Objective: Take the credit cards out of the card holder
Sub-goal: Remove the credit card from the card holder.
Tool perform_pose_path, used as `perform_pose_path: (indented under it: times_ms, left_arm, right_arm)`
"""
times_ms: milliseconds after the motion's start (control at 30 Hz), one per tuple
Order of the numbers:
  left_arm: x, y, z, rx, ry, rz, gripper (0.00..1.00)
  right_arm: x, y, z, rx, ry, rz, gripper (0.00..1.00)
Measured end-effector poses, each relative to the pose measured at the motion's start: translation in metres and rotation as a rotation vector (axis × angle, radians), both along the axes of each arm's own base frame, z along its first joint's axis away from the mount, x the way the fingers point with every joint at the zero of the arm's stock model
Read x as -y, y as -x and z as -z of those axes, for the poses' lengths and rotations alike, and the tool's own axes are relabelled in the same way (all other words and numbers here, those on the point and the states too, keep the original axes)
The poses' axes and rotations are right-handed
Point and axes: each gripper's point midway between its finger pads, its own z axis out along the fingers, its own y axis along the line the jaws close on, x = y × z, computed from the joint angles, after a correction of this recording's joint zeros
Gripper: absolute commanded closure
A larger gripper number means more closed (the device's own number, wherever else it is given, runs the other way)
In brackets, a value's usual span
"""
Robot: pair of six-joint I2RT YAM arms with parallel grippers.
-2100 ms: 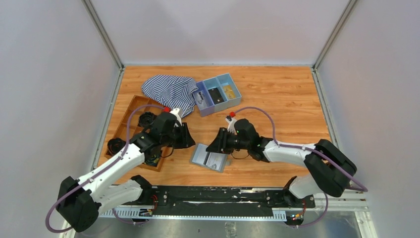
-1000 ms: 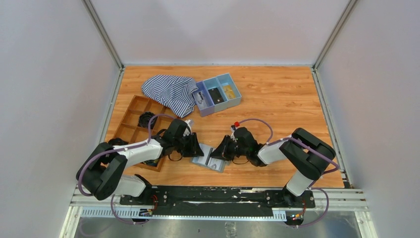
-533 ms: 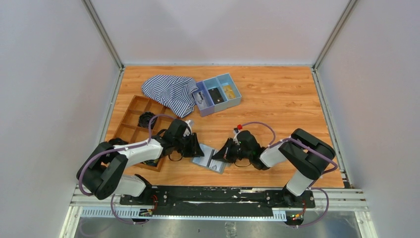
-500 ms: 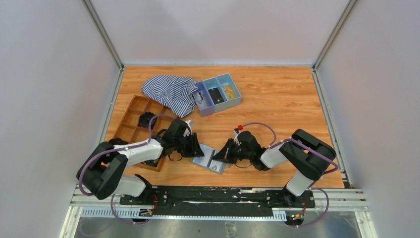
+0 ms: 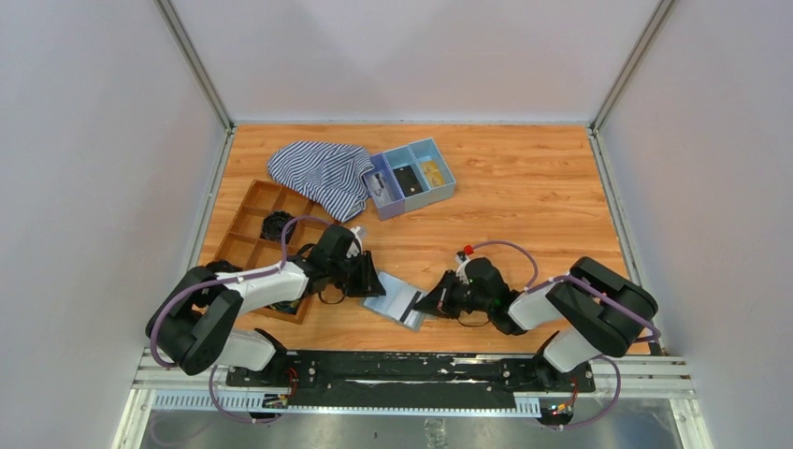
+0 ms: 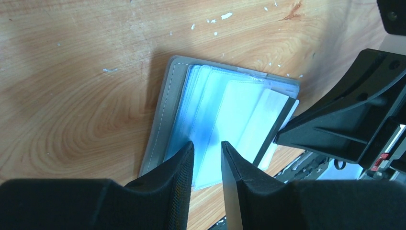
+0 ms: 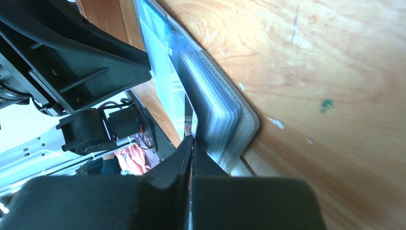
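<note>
The card holder (image 5: 393, 297) is seen lying open on the table (image 5: 533, 201), low in the centre of the top view, its paler blue-grey pockets turned upward and its grey stitched edge (image 6: 160, 120) shown at the left of the left wrist view. A pale credit card (image 6: 269, 112) is seen sticking out of the pockets on the holder's right side, slanted toward the lower right of that frame. Its edge is pinched by the right end effector (image 7: 192, 140), whose fingers are pressed together against the holder's right rim (image 7: 232, 122). The left end effector (image 6: 207, 146) is held at the holder's opposite side, its fingers slightly spread with the tips set on the blue pocket face; nothing is seen clamped between them. In the top view, a brown divided wooden tray (image 5: 245, 224) is found at the left, and a striped cloth (image 5: 323, 173) and a blue three-compartment tray (image 5: 420, 200) are placed higher up, well apart from the holder.
</note>
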Motion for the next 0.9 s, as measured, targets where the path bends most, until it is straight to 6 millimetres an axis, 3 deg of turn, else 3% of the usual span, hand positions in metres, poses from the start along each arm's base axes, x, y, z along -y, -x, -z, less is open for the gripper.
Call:
perform_pose_path:
  times_ms: [567,900]
  left_arm:
    - [0.001,0.000,0.000,-0.008,-0.001,0.004,0.67]
    - [0.001,0.000,-0.010,-0.005,-0.005,0.013,0.66]
  right_arm:
    - [0.022,0.005,-0.015,0.051,0.046,-0.003,1.00]
    - [0.011,-0.009,-0.031,0.102,0.060,-0.021,1.00]
